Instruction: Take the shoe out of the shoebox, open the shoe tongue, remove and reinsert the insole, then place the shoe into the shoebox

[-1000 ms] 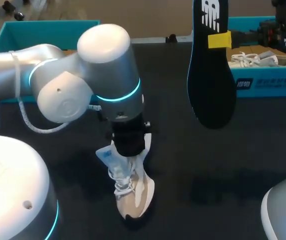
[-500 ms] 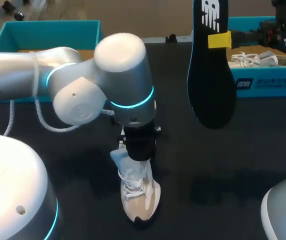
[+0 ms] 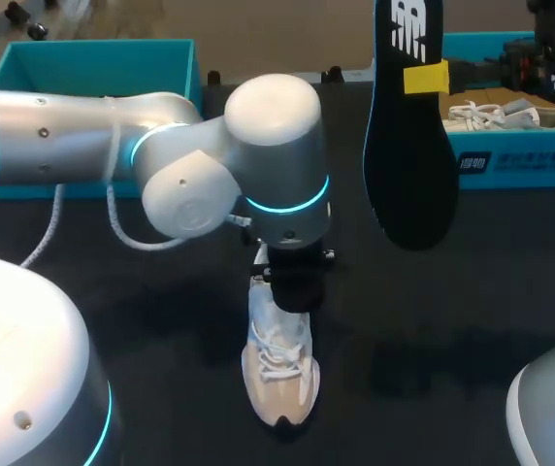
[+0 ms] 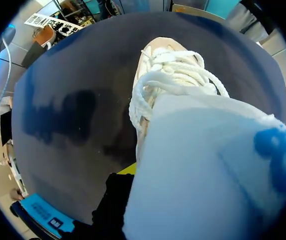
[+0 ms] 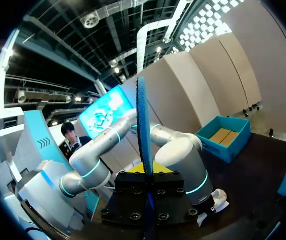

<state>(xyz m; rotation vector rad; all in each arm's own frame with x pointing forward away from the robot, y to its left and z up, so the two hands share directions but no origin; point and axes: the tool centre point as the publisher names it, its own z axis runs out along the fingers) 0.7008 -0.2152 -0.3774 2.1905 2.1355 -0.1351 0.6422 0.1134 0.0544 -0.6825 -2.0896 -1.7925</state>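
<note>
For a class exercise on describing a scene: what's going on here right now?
The left gripper holds the beige shoe by its tongue on the black table. The right gripper holds the black insole up in the air, out of the shoe. A second shoe lies in the teal shoebox.

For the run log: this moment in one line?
left gripper: shut on shoe | right gripper: shut on insole, aloft | shoe: on table

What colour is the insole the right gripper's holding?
The insole is black, white logo; head view.
</note>
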